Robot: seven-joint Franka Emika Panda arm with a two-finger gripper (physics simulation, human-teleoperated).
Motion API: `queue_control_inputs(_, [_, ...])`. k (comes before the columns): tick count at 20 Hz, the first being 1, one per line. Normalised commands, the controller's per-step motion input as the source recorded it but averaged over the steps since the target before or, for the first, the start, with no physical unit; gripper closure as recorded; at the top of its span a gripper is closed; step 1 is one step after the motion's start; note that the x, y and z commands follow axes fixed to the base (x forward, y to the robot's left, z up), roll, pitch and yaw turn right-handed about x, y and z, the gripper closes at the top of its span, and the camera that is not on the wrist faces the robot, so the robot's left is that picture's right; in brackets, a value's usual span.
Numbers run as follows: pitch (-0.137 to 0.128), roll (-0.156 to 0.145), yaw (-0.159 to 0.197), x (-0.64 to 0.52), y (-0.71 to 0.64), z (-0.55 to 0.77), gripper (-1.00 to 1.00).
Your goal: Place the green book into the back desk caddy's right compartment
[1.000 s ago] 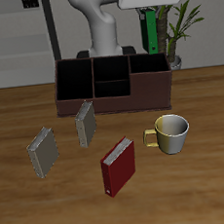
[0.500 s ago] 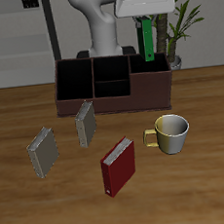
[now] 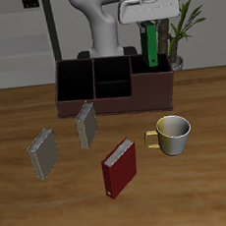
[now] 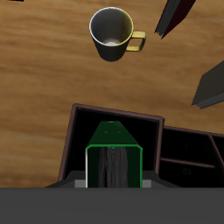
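Note:
My gripper is shut on the top of the green book and holds it upright. The book hangs above the right compartment of the back desk caddy, and its lower end is about level with the caddy's rim. In the wrist view the green book points down from my gripper into the dark right compartment, framed by the maroon walls of the caddy.
A yellow-handled mug stands in front of the caddy, and it also shows in the wrist view. A red book and two grey books stand nearer the table's front edge. A plant stands behind the caddy.
My gripper has moved a little sideways and come down with the green book, so the book's lower end is now closer to the right compartment.

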Motion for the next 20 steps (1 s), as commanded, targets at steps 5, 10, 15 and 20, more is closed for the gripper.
queue_control_inputs(5, [0.032, 0.003, 0.008, 0.05, 0.01, -0.19, 1.0])
queue_control_inputs(10, [0.033, 0.008, 0.01, 0.11, 0.02, -0.23, 1.0])
queue_control_inputs(15, [0.071, -0.002, -0.009, 0.13, -0.04, -0.31, 1.0])
queue_control_inputs(20, [0.069, 0.005, 0.015, 0.14, 0.04, -0.39, 1.0])
